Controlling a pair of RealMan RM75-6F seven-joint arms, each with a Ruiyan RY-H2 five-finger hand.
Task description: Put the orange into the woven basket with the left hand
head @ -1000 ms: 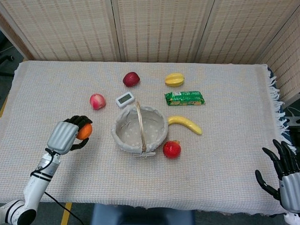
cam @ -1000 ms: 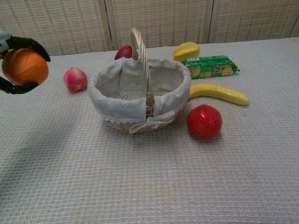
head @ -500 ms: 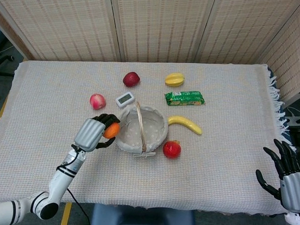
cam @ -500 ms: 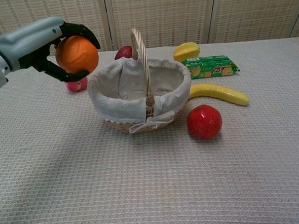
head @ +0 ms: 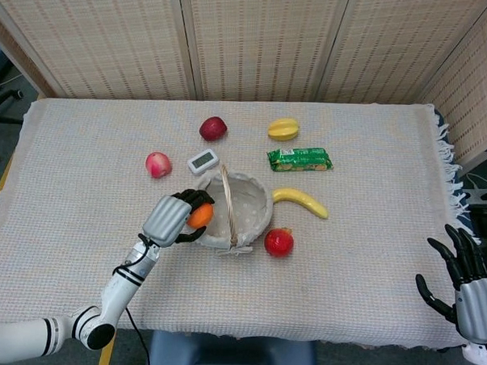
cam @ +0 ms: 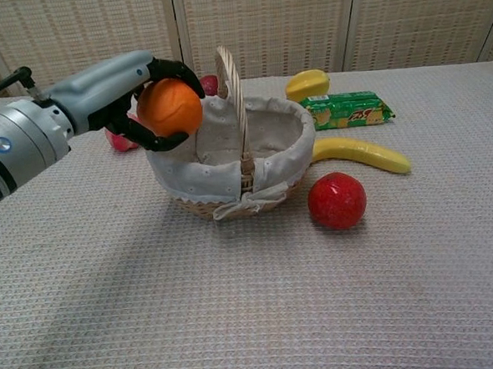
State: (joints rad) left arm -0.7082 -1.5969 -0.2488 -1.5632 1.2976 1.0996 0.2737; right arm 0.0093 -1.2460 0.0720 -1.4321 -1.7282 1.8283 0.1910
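My left hand (head: pixel 171 218) (cam: pixel 124 96) grips the orange (head: pixel 199 215) (cam: pixel 170 107) and holds it in the air over the left rim of the woven basket (head: pixel 250 227) (cam: pixel 270 162). The basket has a pale cloth lining and an upright handle, and nothing shows inside it. My right hand (head: pixel 464 279) hangs off the table's right edge, low in the head view, with its fingers spread and nothing in them.
Around the basket lie a peach (head: pixel 157 164), a dark red apple (head: pixel 213 129), a small white timer (head: pixel 203 160), a yellow starfruit (head: pixel 283 128), a green snack pack (head: pixel 299 159), a banana (head: pixel 301 201) and a red fruit (head: pixel 279 242) (cam: pixel 337 200) by the basket's right front.
My left hand has carried the orange to the right, from well left of the basket to over its left rim. The right hand has not moved.
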